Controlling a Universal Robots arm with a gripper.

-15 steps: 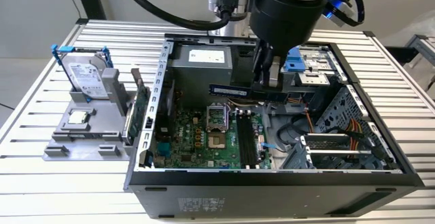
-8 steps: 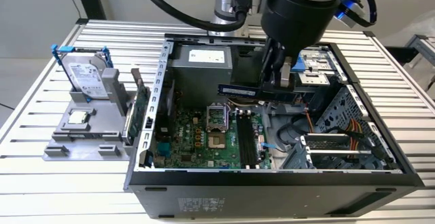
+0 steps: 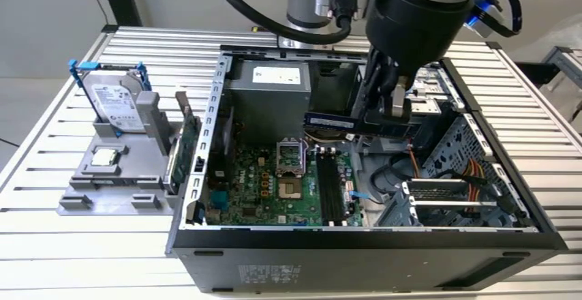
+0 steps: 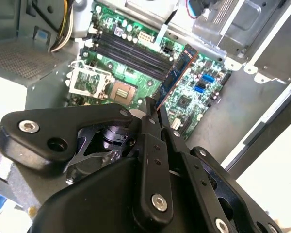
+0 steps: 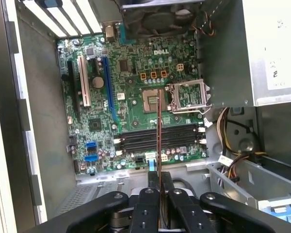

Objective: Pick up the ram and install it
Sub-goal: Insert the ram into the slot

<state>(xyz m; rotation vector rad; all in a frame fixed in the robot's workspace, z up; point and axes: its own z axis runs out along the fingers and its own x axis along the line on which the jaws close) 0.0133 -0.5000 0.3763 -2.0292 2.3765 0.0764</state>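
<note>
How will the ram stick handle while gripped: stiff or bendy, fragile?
Probably stiff: the ram juts straight from the gripper without sagging. Likely light, being thin and narrow. Possibly fragile: held near one end, it could twist if pressed crookedly into the slots.

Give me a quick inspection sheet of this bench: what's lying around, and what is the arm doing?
Surface: slatted metal table, carrying an open computer case.
Job's things: the ram, a blue stick, is held in the air over the motherboard; the black memory slots look empty.
Clutter: a hard drive in a blue frame and a green card stand upright at a grey holder, on the exterior view's left of the case.
Grippers: the gripper is shut on the ram.
Cables: coloured wires inside the case; a black hose on the arm.
Surroundings: grey floor beside the table.
</note>
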